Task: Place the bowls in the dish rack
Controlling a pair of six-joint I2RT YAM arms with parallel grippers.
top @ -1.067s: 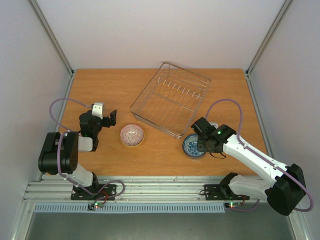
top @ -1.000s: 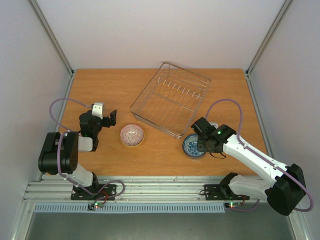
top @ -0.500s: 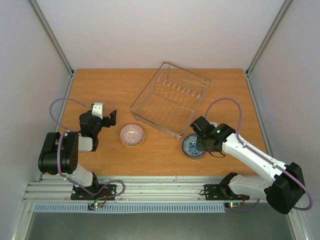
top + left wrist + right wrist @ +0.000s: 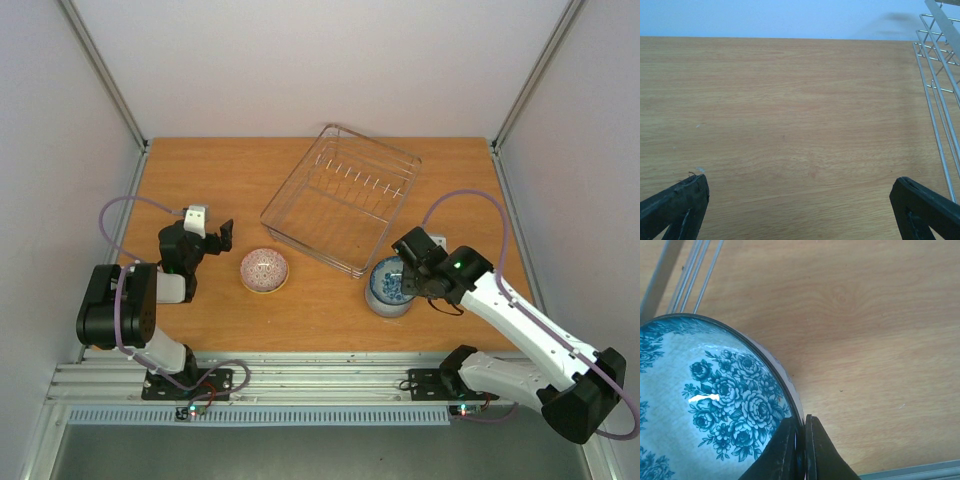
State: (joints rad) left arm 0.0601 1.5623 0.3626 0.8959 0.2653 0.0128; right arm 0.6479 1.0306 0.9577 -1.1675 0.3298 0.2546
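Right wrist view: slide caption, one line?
Right gripper shut on the rim of the blue-and-white bowl, wooden table beyond.

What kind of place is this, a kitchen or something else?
Probably a robot test cell, not a kitchen: a left arm and right arm at a wooden table, plain white walls, and a dish rack, pink bowl and blue-and-white bowl.

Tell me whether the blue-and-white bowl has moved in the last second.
Yes. The blue-and-white bowl, pinched at its rim by the right gripper, has tipped up and shifted slightly towards the dish rack's near corner.
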